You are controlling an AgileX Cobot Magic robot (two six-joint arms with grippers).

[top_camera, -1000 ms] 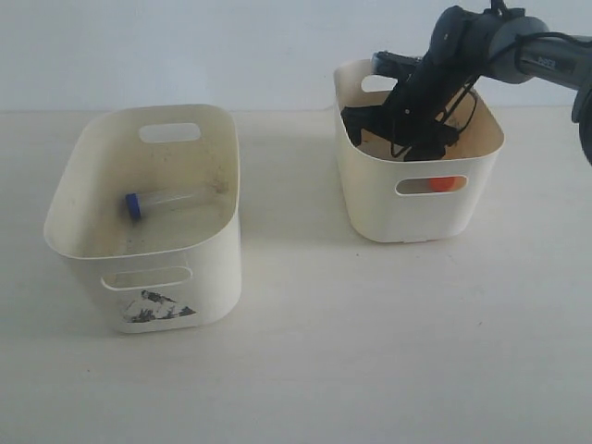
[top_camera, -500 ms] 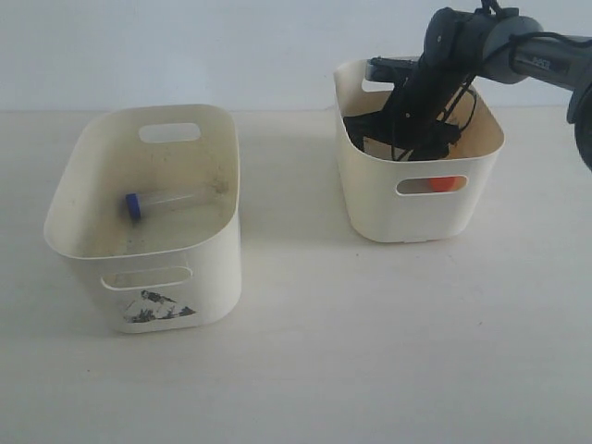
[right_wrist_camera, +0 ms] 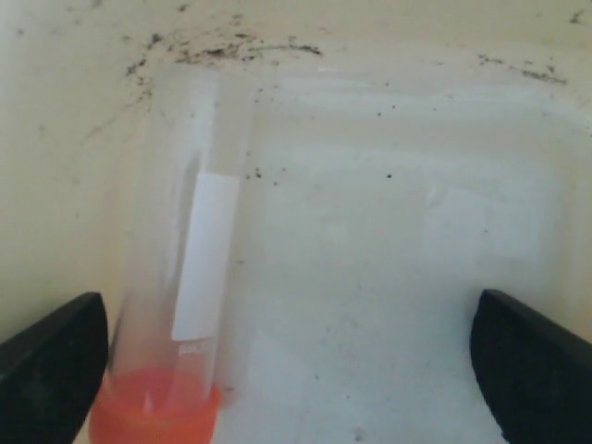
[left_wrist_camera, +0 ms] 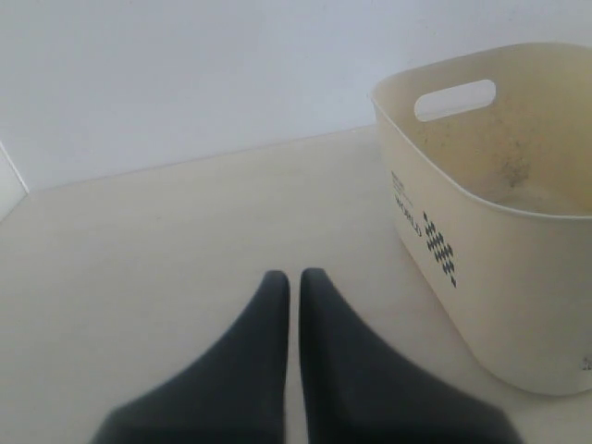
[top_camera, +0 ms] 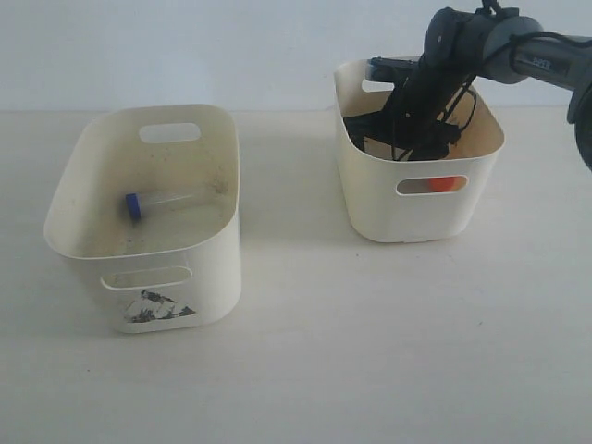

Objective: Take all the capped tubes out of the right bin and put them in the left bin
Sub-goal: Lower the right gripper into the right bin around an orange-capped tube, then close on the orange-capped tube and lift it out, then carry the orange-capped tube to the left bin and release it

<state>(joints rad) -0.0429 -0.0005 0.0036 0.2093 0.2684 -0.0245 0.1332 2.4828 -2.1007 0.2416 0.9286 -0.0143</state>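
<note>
Right pincer is spread wide, orange-capped tube sits right by one finger; I'd centre it before squeezing.

The right arm is seen entering from the upper right of the exterior view, bent at the wrist and angled steeply down and to the left. The right gripper is pointed downward with its jaws spread wide; only the black tips of its fingers are shown, at opposite edges of the wrist view. The left gripper is pointed forward and tilted slightly down, its two black fingers set close together, parted by only a thin slit
</note>
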